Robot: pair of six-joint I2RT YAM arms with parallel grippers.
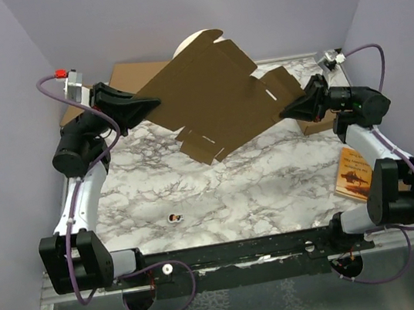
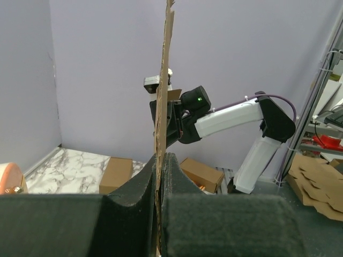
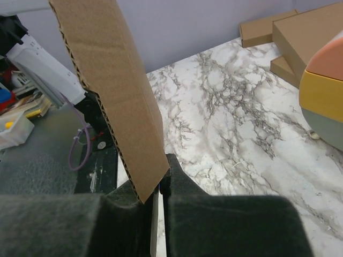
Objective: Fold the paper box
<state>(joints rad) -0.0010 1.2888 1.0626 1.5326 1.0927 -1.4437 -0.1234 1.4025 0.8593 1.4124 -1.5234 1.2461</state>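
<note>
Cardboard: the paper box point(image 1: 222, 98) was an unfolded brown die-cut sheet, held in the air above the back of the marble tabletop point(image 1: 220, 192). It was tilted, with no flap creased that I could see.
Left grip: my left end effector point(image 1: 154, 100) was pinched on the sheet's left edge; my wrist view showed the board edge-on between closed fingers point(image 2: 177, 179).
Right grip: my right end effector point(image 1: 287, 109) was clamped on a flap at the sheet's right side, with the corrugated edge seated between its pads.
Step in hand: by my judgement, carrying the flat blank into position, before any fold.
Next move: probably to free the right grip from the sheet while the left kept holding it up in the air.
Risk: thin board could bow or slip between two opposed pinches.
</note>
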